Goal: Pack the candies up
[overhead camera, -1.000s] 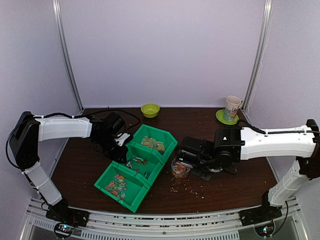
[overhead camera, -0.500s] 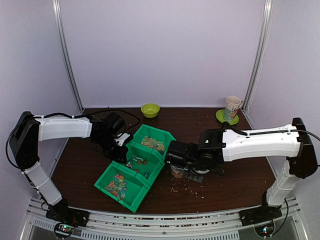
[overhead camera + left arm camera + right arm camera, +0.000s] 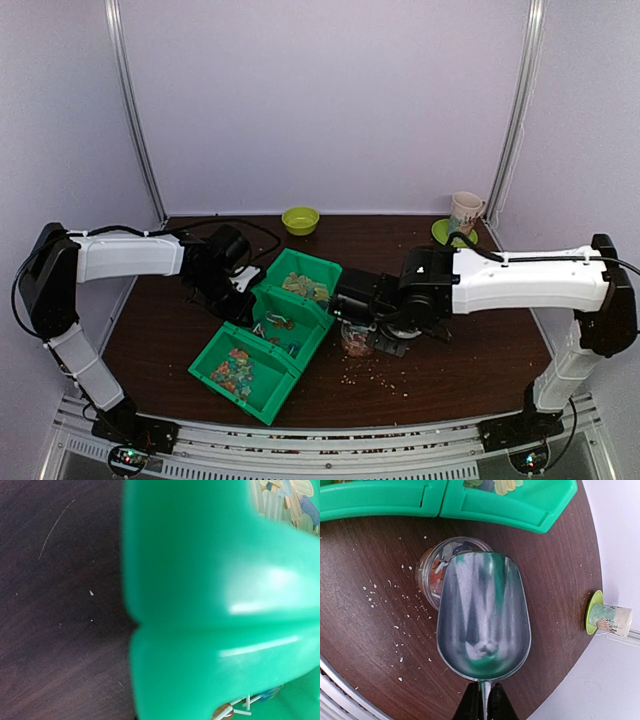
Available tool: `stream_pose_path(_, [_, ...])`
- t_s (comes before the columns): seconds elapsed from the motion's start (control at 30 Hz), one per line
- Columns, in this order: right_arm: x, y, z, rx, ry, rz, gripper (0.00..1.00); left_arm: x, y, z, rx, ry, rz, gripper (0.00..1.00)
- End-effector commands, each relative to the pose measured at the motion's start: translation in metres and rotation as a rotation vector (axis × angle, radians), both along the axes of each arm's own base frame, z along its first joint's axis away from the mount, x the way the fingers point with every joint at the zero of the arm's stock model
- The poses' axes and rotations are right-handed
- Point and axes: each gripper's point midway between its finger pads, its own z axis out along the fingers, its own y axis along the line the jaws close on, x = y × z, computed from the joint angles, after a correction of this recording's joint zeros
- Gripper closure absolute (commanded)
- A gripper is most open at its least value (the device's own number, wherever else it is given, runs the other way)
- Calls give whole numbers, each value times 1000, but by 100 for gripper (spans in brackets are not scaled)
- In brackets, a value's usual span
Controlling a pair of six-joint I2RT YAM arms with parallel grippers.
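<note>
Since the candies (image 3: 436,572) are small, light and loose, I judge that pinching them one by one is poor practice. The scoop (image 3: 482,615) is the better means, and I take hold of it at its thin handle only.

Right gripper (image 3: 482,706): clamped tight on that handle at the bottom edge of the wrist frame. The scoop bowl is empty and hangs over the clear jar (image 3: 423,575), just up and left of centre.

Left gripper (image 3: 236,284): closed, against the left side of the green bins (image 3: 252,396). I cannot tell whether it pinches the wall, as its own view shows only green plastic and table.

Candies: some in the jar, and a heap in the nearest bin at lower left of the overhead frame.

Handling note: the sweets look unlikely to break, but the jar may tip if the scoop nudges it.

Counts: bins 3, joined in a row; jar 1; scoop 1; candies too many and too jumbled to count.
</note>
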Motion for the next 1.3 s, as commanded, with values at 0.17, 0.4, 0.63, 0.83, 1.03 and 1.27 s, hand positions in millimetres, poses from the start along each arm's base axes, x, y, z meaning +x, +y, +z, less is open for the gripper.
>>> stream_pose_path(0.17, [3, -6, 27, 35, -33, 4, 100, 17, -23, 30, -123, -64, -15, 100])
stream_pose_path(0.4, [-6, -4, 12, 19, 38, 29, 100, 17, -24, 29, -121, -63, -15, 100])
stream_pose_path(0.63, [-12, 6, 0, 36, 88, 49, 100, 16, -24, 27, -119, -55, -16, 100])
stream_pose_path(0.83, [-9, 1, -9, -5, 73, 34, 100, 16, -25, 26, -121, -52, -17, 100])
stream_pose_path(1.03, [-5, -4, -12, -34, 57, 21, 100, 16, -24, 25, -120, -48, -17, 100])
stream_pose_path(1.27, [-7, -12, -23, -96, 75, 31, 100, 16, -25, 25, -121, -46, -17, 100])
